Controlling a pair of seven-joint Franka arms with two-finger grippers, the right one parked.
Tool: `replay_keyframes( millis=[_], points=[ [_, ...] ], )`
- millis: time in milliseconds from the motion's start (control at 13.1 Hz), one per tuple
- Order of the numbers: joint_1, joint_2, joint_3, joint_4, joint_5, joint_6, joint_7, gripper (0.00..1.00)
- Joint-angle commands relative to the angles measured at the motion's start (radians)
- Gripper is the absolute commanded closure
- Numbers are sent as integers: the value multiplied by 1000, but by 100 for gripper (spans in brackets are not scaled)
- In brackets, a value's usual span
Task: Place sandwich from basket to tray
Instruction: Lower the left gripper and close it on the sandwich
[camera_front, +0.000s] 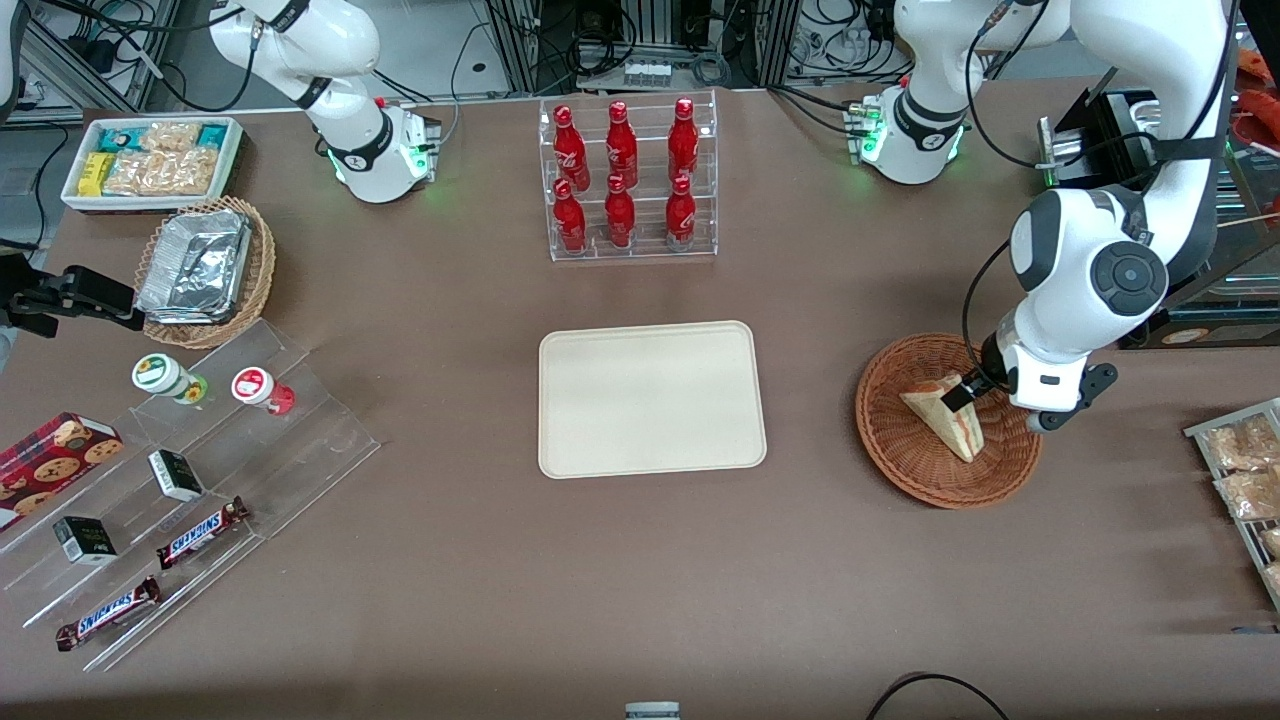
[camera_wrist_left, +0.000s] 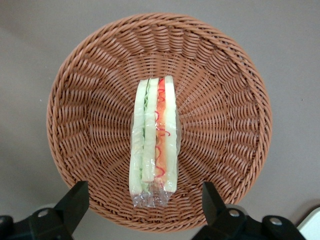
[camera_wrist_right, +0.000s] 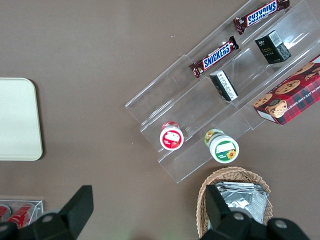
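The sandwich (camera_front: 945, 415) is a pale wedge in clear wrap, standing on edge in the round reddish-brown basket (camera_front: 900, 470) toward the working arm's end of the table. In the left wrist view the sandwich (camera_wrist_left: 154, 135) shows green and red filling lines and lies across the middle of the basket (camera_wrist_left: 225, 115). My left gripper (camera_front: 965, 390) hangs well above the sandwich, open and empty. Its fingers (camera_wrist_left: 75, 200) stand wide apart above the sandwich, not touching it. The cream tray (camera_front: 650, 400) lies flat and bare at the table's middle.
A clear rack of red bottles (camera_front: 627, 180) stands farther from the front camera than the tray. A wire rack of snack packets (camera_front: 1245, 470) lies at the working arm's table edge. A tan basket with foil containers (camera_front: 205, 270), a white snack bin (camera_front: 150, 160) and an acrylic stand (camera_front: 190, 470) lie toward the parked arm's end.
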Motion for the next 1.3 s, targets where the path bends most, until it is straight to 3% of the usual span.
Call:
replay_keyframes(
  millis=[0, 1221],
  points=[
    [6, -1, -2, -17, -32, 26, -28, 0],
    [5, 128, -2, -30, -46, 158, -57, 3]
  ],
)
